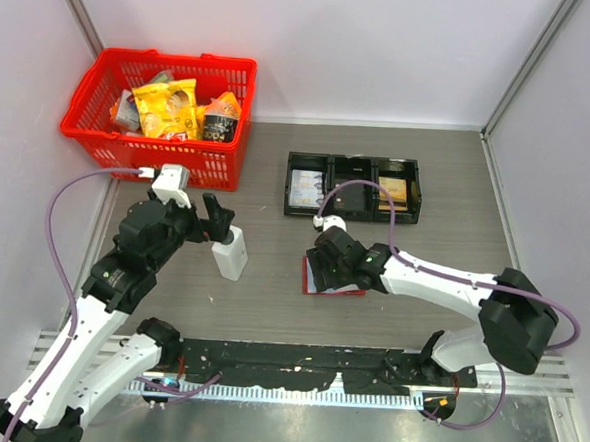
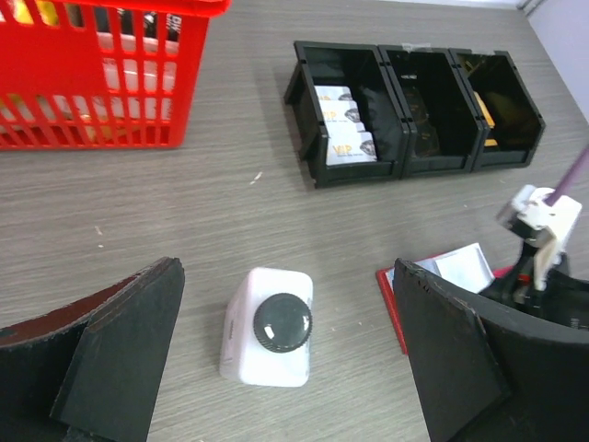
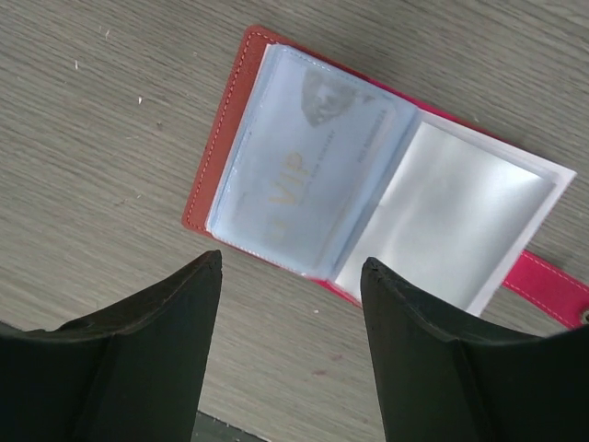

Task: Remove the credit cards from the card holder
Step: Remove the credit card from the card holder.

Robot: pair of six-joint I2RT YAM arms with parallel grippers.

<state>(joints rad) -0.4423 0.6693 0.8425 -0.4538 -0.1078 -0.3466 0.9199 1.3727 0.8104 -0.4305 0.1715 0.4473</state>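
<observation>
The red card holder (image 3: 230, 120) lies spread open on the table. Its left clear sleeve holds a pale credit card (image 3: 304, 184) with gold "VIP" print. The right sleeve (image 3: 451, 221) glares white, and I cannot tell if a card is inside. A red tab (image 3: 552, 285) sticks out on that side. My right gripper (image 3: 293, 267) hangs open just above the table at the holder's near edge, nothing between its fingers. In the top view it (image 1: 324, 268) covers most of the holder (image 1: 343, 291). My left gripper (image 2: 287, 276) is wide open above a white bottle (image 2: 271, 327).
A black three-compartment tray (image 1: 354, 161) stands behind the holder, with more pale VIP cards (image 2: 342, 138) lying flat in its left compartment and a yellowish item (image 1: 393, 193) in the right one. A red basket (image 1: 159, 153) of snack packets sits at the back left.
</observation>
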